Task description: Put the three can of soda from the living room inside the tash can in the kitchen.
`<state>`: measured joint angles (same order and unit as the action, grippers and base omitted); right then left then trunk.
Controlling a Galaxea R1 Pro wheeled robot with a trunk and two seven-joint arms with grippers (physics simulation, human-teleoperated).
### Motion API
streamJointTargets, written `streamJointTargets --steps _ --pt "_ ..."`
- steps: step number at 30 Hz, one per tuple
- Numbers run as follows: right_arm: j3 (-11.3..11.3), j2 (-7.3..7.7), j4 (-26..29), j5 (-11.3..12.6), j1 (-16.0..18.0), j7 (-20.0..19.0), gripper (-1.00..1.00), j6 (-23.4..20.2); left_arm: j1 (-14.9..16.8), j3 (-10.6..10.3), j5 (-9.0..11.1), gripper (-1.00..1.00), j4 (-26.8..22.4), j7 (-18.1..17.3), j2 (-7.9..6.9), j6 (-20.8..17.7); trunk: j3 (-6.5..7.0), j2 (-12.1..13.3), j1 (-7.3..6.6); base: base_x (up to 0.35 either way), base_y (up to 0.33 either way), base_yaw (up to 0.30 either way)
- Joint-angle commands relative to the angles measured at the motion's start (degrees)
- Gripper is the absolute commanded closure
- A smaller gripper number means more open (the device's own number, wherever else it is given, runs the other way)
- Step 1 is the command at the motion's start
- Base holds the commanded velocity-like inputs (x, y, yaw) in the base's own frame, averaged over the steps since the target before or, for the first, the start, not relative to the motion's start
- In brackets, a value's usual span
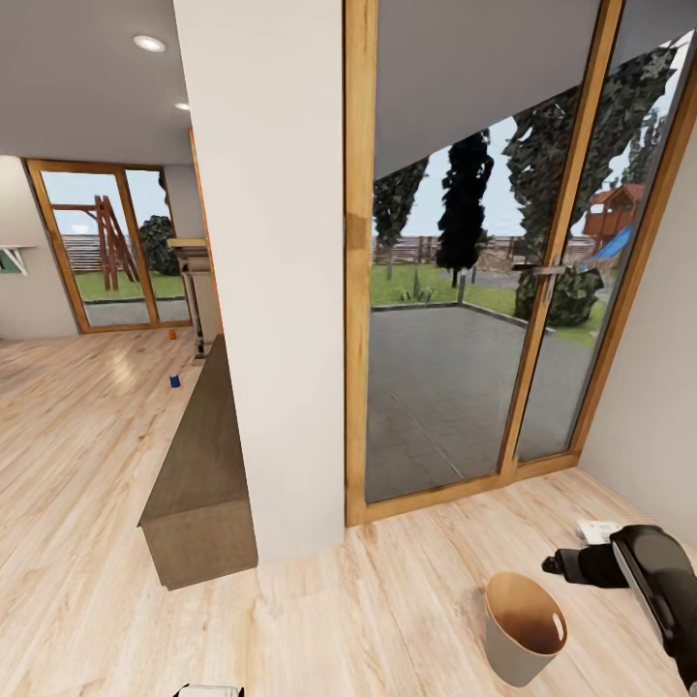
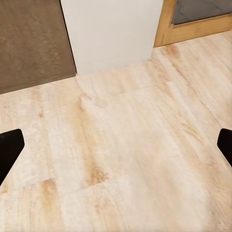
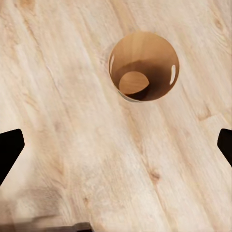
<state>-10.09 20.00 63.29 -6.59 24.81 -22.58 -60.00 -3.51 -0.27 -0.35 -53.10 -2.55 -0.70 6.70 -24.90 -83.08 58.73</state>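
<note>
The trash can [image 1: 524, 627] stands upright on the wooden floor [image 1: 387, 600], near the glass door [image 1: 455, 290] and just beside the right arm [image 1: 649, 576]. From the right wrist, its brown inside [image 3: 144, 67] holds no can. The right hand [image 3: 116, 145] hangs above the floor with fingers spread wide, grasping nothing. The left hand [image 2: 116, 145] is likewise released over bare floor near the white pillar [image 1: 271, 271]. Far across the room, a blue can [image 1: 175, 380] and an orange can [image 1: 172, 334] stand on the floor beside a low brown cabinet [image 1: 198, 474].
</note>
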Motion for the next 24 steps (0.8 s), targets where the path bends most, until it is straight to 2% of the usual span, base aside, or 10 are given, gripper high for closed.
streamJointTargets --steps 1,7,10,11,16,24 --pt "0.39 0.06 -0.87 -0.03 0.63 0.0 -1.0 0.0 0.0 0.0 0.0 -1.0 0.0 0.0 0.0 0.0 0.0 0.0 0.0 0.0 0.0 0.0" --pt "2.09 1.01 -9.23 -0.55 5.83 0.15 -1.0 0.0 0.0 -0.02 0.0 -1.0 0.01 0.0 0.0 -0.02 0.0 0.0 0.0 0.0 0.0 0.0" --pt "2.31 1.34 -12.08 -2.04 7.37 0.15 -1.0 0.0 0.0 -0.01 0.0 -1.0 0.02 0.0 0.0 0.0 0.0 0.0 0.0 0.0 0.0 0.0" --pt "2.44 1.61 -14.6 -3.99 8.35 -0.03 -1.0 0.0 0.0 0.0 0.0 -1.0 0.02 0.01 0.0 0.0 0.0 0.0 0.0 0.0 0.0 0.0" --pt "2.51 1.76 -17.6 -5.19 9.03 -0.19 -1.0 0.0 0.0 0.0 0.0 -1.0 0.01 0.07 0.0 -0.02 0.0 0.0 0.0 0.0 0.0 0.0" --pt "2.6 1.79 -19.29 -5.45 9.92 -0.22 -1.0 0.0 0.0 -0.05 0.0 -1.0 -0.05 0.09 0.0 0.02 0.0 0.0 0.0 0.0 0.0 0.0"
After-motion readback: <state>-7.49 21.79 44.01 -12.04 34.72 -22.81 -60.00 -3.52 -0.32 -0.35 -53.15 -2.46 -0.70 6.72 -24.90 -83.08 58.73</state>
